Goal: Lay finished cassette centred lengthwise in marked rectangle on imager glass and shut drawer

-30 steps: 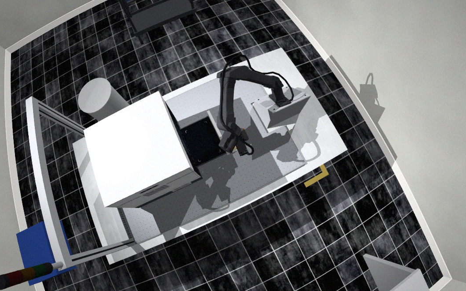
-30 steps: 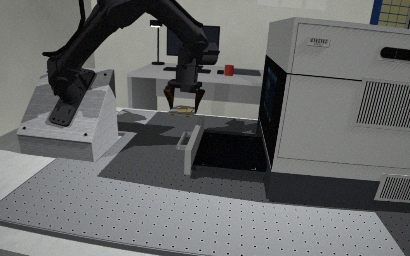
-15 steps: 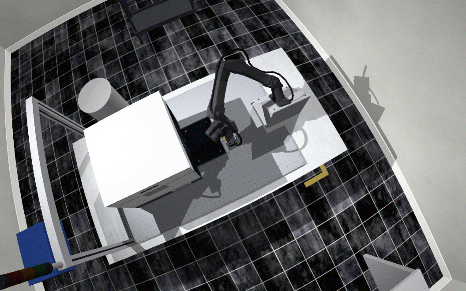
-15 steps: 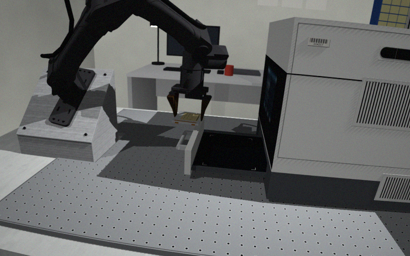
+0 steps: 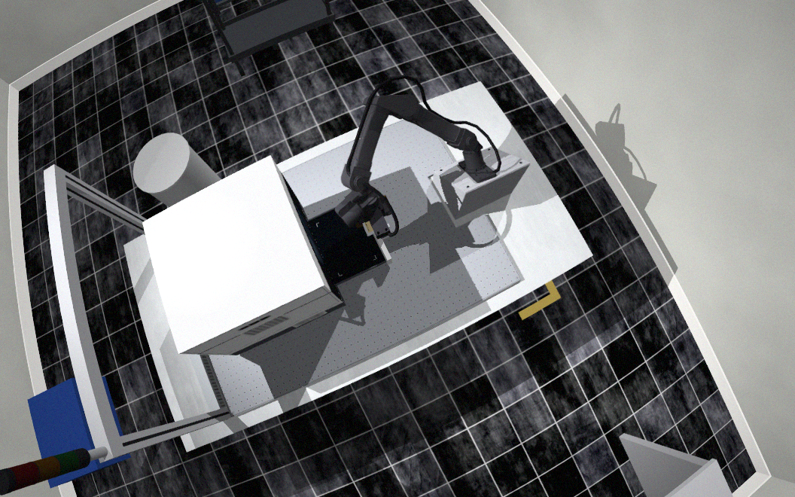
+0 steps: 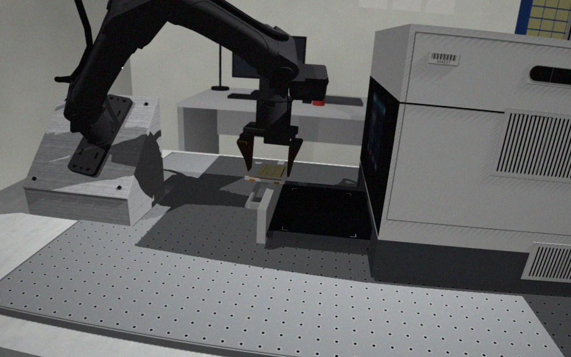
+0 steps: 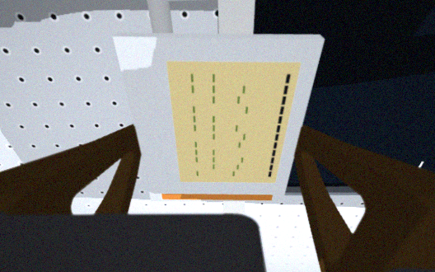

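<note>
My gripper (image 6: 269,170) is shut on the FINISHED cassette (image 7: 223,119), a white plate with a yellow gel window, dashed bands and an orange strip at its near end. It holds the cassette flat, above the front wall and handle (image 6: 259,202) of the open drawer. The cassette also shows in the exterior view (image 6: 270,172). The drawer's dark glass (image 6: 318,208) with white corner marks lies to the right of the cassette, in front of the imager IM (image 6: 487,132). In the top view the gripper (image 5: 376,231) hangs over the drawer's outer edge (image 5: 385,250).
The arm's slanted grey base block (image 6: 94,164) stands left of the drawer. The perforated breadboard (image 6: 243,283) spreads in front. IM's large white body (image 5: 234,253) fills the table's right side. A desk with a monitor stands behind.
</note>
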